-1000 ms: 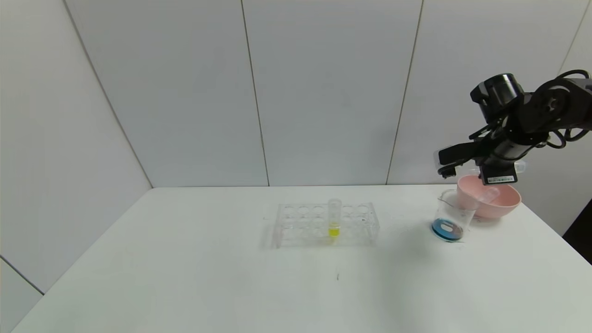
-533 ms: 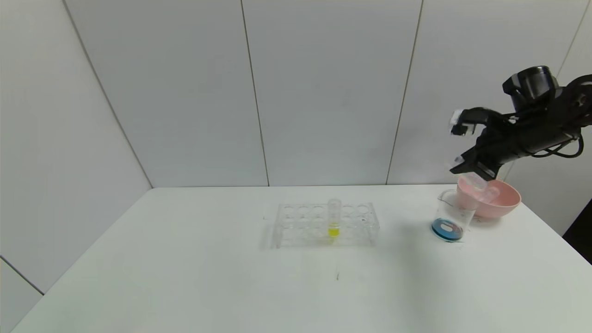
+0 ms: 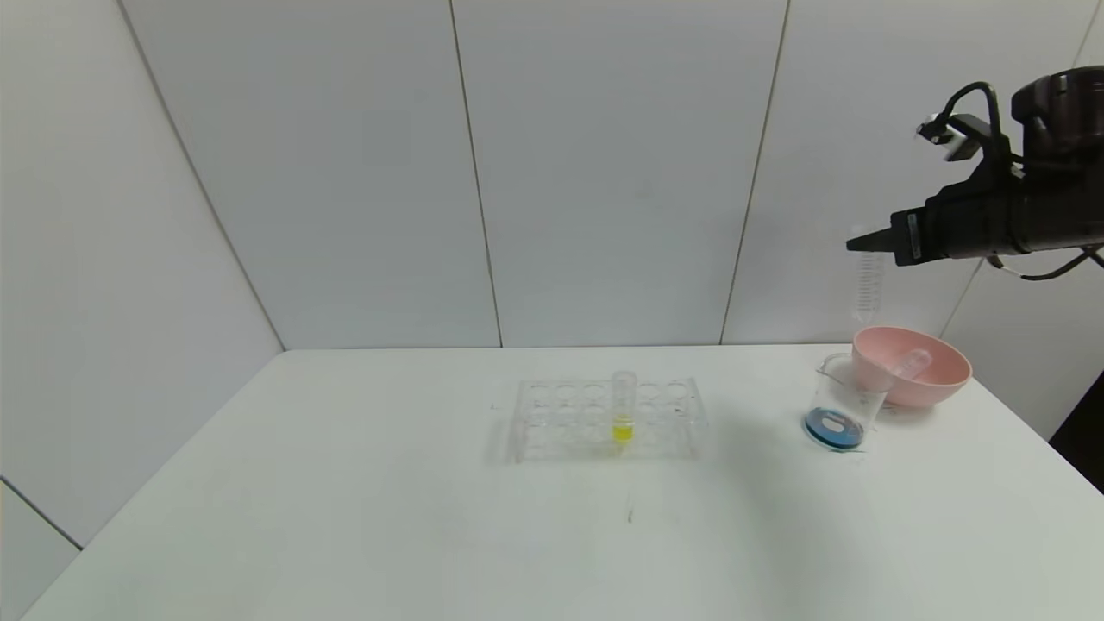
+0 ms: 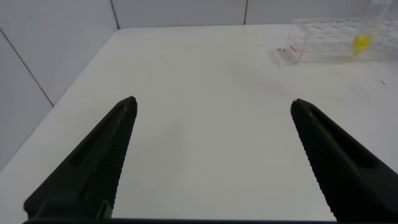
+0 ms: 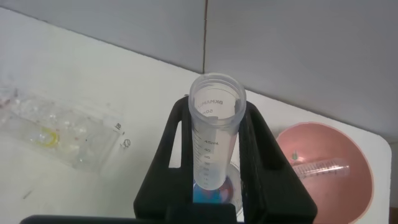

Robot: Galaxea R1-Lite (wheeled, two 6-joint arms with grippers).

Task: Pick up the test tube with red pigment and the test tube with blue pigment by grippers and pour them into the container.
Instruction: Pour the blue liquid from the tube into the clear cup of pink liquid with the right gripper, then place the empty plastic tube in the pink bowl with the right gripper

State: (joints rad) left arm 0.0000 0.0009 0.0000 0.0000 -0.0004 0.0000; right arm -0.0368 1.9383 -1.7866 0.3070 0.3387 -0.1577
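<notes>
Pale grey wall panels close in a white table (image 3: 345,517) on two sides. Near its middle stands a clear tube rack (image 3: 608,418) with one tube of yellow liquid (image 3: 623,407) upright in it. Toward the right edge sits the container (image 3: 841,405), a small clear beaker with blue liquid pooled in its bottom, and touching it from behind is a pink bowl (image 3: 918,366) with an emptied clear tube (image 3: 906,362) lying slanted inside.

High above the beaker and bowl, the right gripper (image 3: 867,244) reaches in from the right side, its black fingers clamped on a clear test tube (image 3: 868,285) that hangs upright below them. From the wrist camera the same tube (image 5: 214,143) stands between the two fingers with its open mouth up and printed graduations down its side; it looks drained, though which pigment it carried cannot be told from here. Directly beneath it, the beaker's blue pool (image 5: 211,193) shows with a faint reddish tinge at one edge.

The left gripper (image 4: 211,155) points nearly level across the table's left part, well apart from the rack, its two fingers spread wide with nothing between them.
</notes>
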